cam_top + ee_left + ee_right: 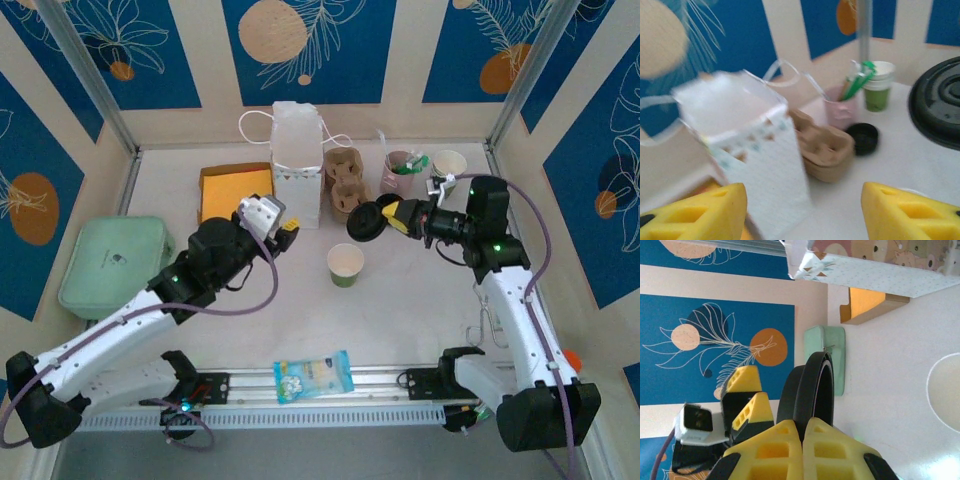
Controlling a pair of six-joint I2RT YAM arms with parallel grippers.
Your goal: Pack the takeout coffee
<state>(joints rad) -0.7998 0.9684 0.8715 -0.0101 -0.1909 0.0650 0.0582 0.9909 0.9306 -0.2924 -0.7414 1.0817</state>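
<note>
The right jaws clamp the lid (365, 222); the left jaws stand open. The cup (346, 264), in front of the bag (297, 165), sits unlidded and unpacked.

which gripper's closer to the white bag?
Left. The left gripper is beside the white bag, at its near-left corner; the right gripper, shut on the black lid, sits farther right.

Top camera looks down over the table (420, 310) — both low wrist cameras catch the white bag (750, 165).
</note>
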